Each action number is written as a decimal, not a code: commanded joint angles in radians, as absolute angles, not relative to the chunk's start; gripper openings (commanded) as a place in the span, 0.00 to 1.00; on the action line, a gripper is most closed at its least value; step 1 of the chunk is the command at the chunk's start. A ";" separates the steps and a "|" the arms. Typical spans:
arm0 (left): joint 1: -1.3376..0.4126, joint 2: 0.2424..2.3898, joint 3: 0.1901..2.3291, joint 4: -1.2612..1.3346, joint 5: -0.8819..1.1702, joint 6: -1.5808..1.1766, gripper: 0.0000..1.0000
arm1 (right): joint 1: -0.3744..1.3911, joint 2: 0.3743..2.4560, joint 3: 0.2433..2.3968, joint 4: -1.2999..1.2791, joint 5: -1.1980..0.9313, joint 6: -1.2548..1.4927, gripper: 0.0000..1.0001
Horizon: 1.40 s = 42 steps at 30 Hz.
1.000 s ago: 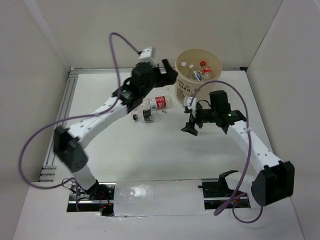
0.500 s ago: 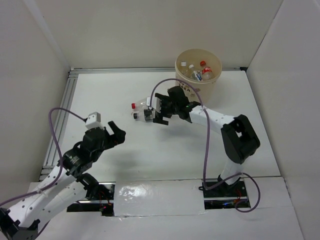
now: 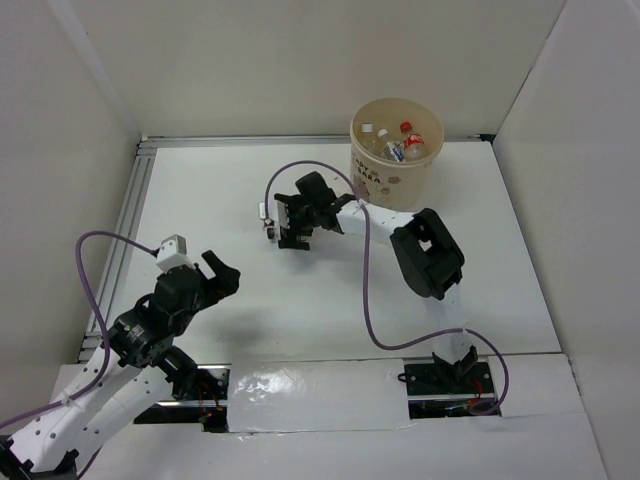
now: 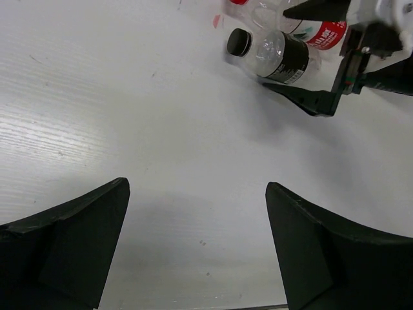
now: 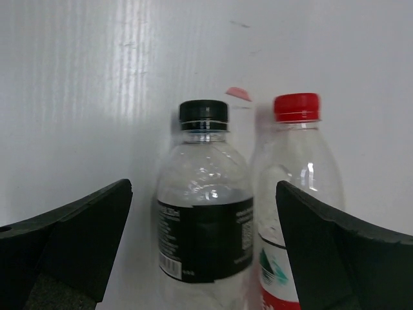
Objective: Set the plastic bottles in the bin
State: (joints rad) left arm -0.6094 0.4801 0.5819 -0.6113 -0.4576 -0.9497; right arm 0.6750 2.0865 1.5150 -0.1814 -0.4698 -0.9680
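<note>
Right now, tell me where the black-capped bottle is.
In the right wrist view the black-capped bottle lies inside the open right claw, beside the red-capped bottle; seen from above, it is left of the bin.

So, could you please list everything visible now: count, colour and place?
table: one, white
bin: one, beige, table's far right
bottles inside the bin: several, mostly clear, count unclear
black-capped bottle: one, clear with black label, lying on the table
red-capped bottle: one, clear with red-white label, lying beside it
cables: two, purple, along the arms
left gripper: open, black, over bare table, near left
right gripper: open, black, around the black-capped bottle
</note>
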 commanded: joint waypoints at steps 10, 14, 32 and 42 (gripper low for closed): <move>-0.603 0.505 0.595 -0.534 -0.463 -0.976 0.99 | 0.650 2.146 1.546 -0.380 -0.449 -0.994 0.75; -0.592 0.581 0.586 -0.424 -0.463 -1.037 0.99 | 0.650 2.052 1.485 -0.485 -0.521 -1.015 0.44; -0.394 1.280 0.881 -0.118 -0.046 -1.512 0.99 | 0.422 1.601 1.839 -0.413 -0.402 -0.692 0.27; -0.413 1.687 1.235 -0.176 -0.017 -1.658 0.99 | 0.152 1.742 1.879 -0.440 -0.512 -0.597 0.76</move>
State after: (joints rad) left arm -0.4084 1.6264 1.1484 -0.1768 -0.0387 -1.5799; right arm 0.1783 1.7130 1.8477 -0.4507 -0.4686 -0.6579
